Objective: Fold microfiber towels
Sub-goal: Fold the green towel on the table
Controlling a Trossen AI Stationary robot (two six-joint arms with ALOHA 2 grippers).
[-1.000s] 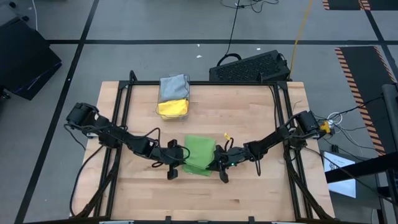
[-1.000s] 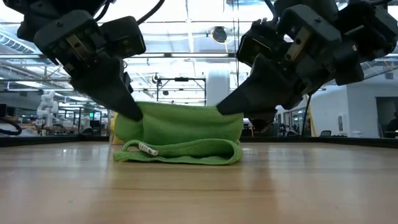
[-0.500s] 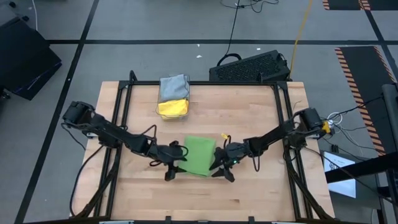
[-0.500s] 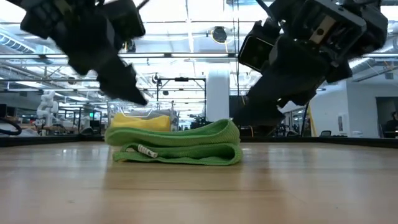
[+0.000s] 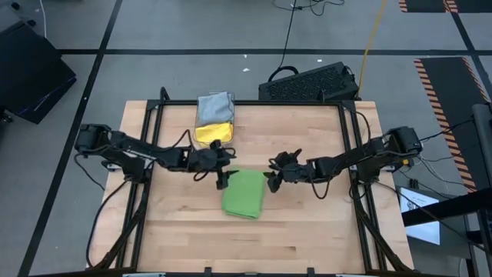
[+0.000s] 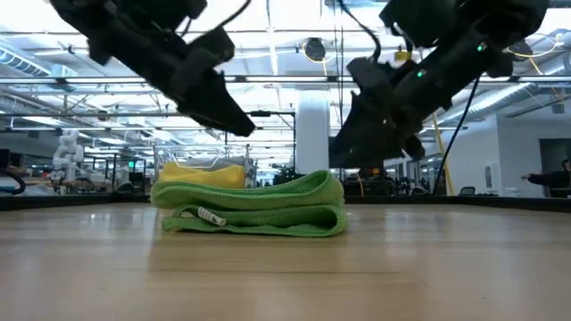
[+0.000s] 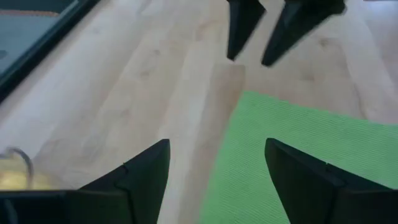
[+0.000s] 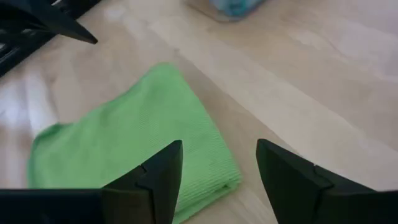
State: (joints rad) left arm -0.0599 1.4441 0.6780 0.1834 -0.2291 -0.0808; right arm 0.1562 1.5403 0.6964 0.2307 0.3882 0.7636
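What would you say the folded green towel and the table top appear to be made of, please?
Green towel: soft knitted cloth, likely microfiber; matte, with fine ribbed texture and rounded, limp folds. Table top: pale wood, probably butcher-block; parallel plank seams and grain, with a slight sheen suggesting a sealed finish.

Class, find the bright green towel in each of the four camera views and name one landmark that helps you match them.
High view: the bright green towel lies folded at mid-table between both arms.
Low view: centre, flat on the wood, white tag at its front.
Left wrist view: lower right.
Right wrist view: left of centre.
Shared landmark: the clear bin holding a yellow towel, seen in the high and low views.
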